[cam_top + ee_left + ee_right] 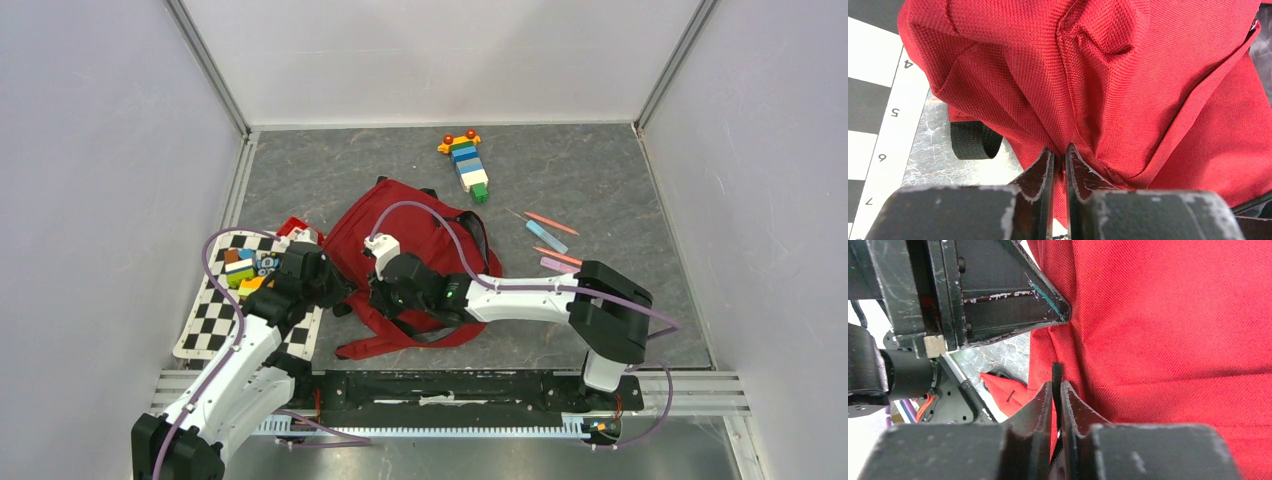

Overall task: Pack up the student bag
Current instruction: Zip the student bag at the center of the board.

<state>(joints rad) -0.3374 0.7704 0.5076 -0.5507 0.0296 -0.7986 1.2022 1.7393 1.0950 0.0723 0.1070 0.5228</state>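
Note:
The student bag (pixel 410 235), dark red with black straps, lies crumpled in the middle of the table. At its left edge my left gripper (pixel 335 290) is shut on a raised fold of the bag's red fabric (pixel 1128 75); in the left wrist view the fold is pinched between the left gripper's (pixel 1058 149) fingertips. Just to its right, my right gripper (pixel 378 300) is at the bag's near-left side. The right wrist view shows this gripper (pixel 1056 384) shut on a thin black zipper pull (pixel 1057 371) against the red cloth (pixel 1173 340). The bag's inside is hidden.
A checkerboard mat (pixel 215 320) lies left of the bag with small coloured toys (pixel 245 270) and a small red box (pixel 293 228) at its far end. A toy block train (pixel 467 165) and several pens (pixel 548 235) lie at the back right. A black strap loop (pixel 975 140) pokes out beneath the bag.

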